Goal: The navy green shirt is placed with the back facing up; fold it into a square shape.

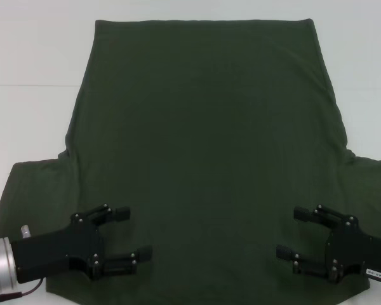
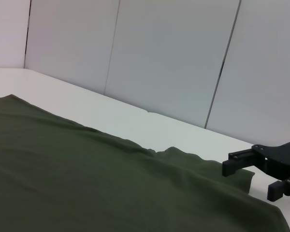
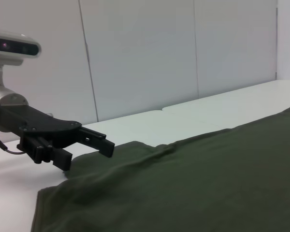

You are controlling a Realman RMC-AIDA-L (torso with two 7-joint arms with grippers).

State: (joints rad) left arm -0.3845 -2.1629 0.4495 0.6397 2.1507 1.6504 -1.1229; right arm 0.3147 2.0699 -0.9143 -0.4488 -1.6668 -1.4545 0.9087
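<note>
Left gripper [image 1: 132, 234]: over the shirt's near left part, close to the table's front edge. Its fingers are spread apart and hold nothing.
Navy green shirt [image 1: 203, 159]: lies flat and spread out on the white table [image 1: 32, 57]. It reaches from the front edge to near the back edge. One sleeve sticks out on each side.
Right gripper [image 1: 289, 232]: over the shirt's near right part. Its fingers are spread apart and hold nothing.
</note>
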